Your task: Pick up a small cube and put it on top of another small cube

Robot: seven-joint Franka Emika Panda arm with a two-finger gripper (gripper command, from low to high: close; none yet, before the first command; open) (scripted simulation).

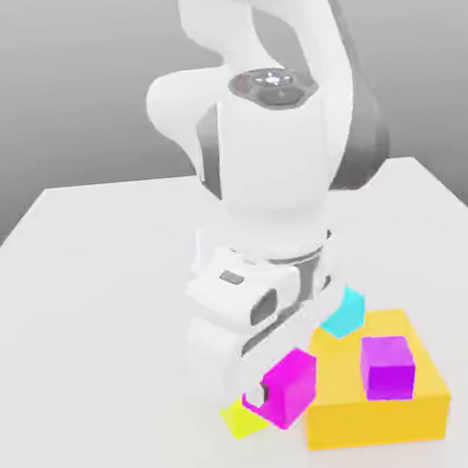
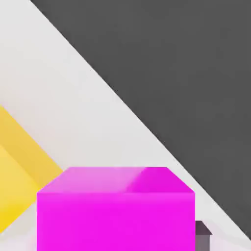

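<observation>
Magenta cube [image 1: 283, 388] — gripped in the claw [image 1: 258, 393].

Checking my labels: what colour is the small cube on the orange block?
The cube is violet-purple, clearest in the exterior view.

backdrop: plain grey, darker lower down | table [image 1: 113, 289]: pale, smooth, straight-edged | light: bright, even

We've got a magenta cube [image 1: 281, 388], purple cube [image 1: 388, 368], cyan cube [image 1: 345, 313], yellow cube [image 1: 244, 418], orange-yellow block [image 1: 339, 426] & lt. grey surface [image 1: 115, 318], all plain w/ no pattern.
</observation>
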